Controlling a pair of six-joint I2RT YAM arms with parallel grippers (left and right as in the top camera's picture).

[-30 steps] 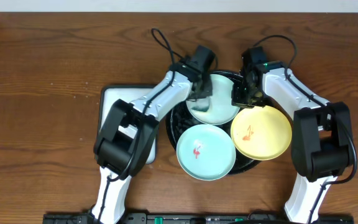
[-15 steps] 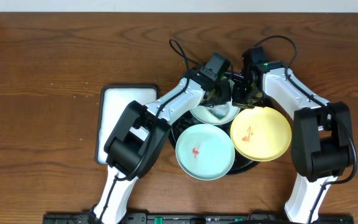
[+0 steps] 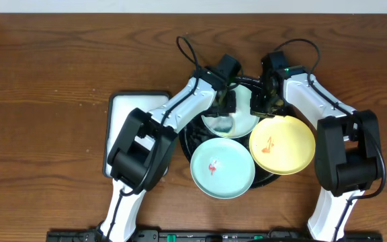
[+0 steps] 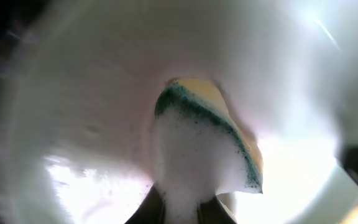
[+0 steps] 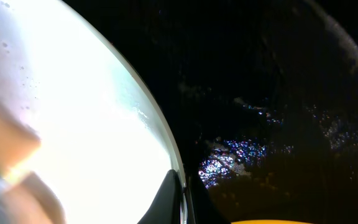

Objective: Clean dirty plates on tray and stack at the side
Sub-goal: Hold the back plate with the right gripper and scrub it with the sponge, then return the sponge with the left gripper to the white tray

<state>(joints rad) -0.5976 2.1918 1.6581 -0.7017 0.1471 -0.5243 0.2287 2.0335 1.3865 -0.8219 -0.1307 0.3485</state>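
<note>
Three plates lie on the round black tray (image 3: 188,138). The far mint-green plate (image 3: 242,122) has suds on it. My left gripper (image 3: 224,107) is shut on a soapy yellow-and-green sponge (image 4: 207,146) and presses it on that plate (image 4: 92,112). My right gripper (image 3: 261,102) is shut on the same plate's right rim (image 5: 174,163), one finger on each side. A second mint-green plate (image 3: 222,167) with a red smear sits at the front. The yellow plate (image 3: 282,143) with a red smear sits at the right, its edge just showing in the right wrist view (image 5: 272,221).
A white rectangular dark-rimmed tray (image 3: 121,128) lies left of the black tray, partly under my left arm. The black tray's wet floor (image 5: 272,124) shows soap bubbles. Brown wooden table (image 3: 46,101) surrounds everything.
My left gripper with the sponge swung right across the far mint-green plate, then back a little to the left. The right arm and the other two plates have not moved.
</note>
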